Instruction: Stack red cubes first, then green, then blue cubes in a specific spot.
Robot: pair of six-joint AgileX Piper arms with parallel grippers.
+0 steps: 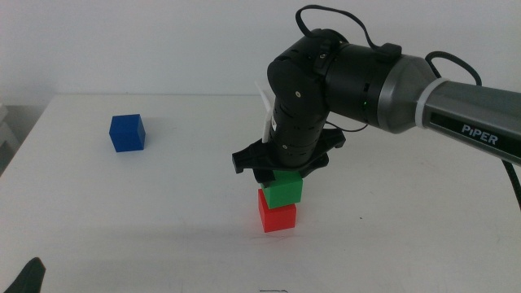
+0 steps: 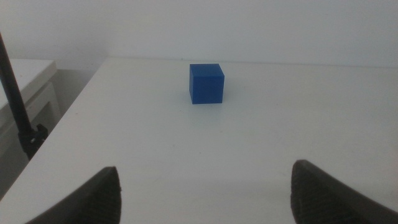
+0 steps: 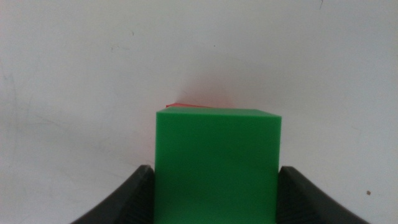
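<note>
Reaching in bent straight down, right tool (image 1: 283,172) clamps green (image 1: 285,190) above red cubes (image 1: 278,215) (left tool (image 2: 205,193) gapes).

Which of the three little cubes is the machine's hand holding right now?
The green cube, between the right hand's jaws and just above the red cube. The blue cube stands alone, far from it.
</note>
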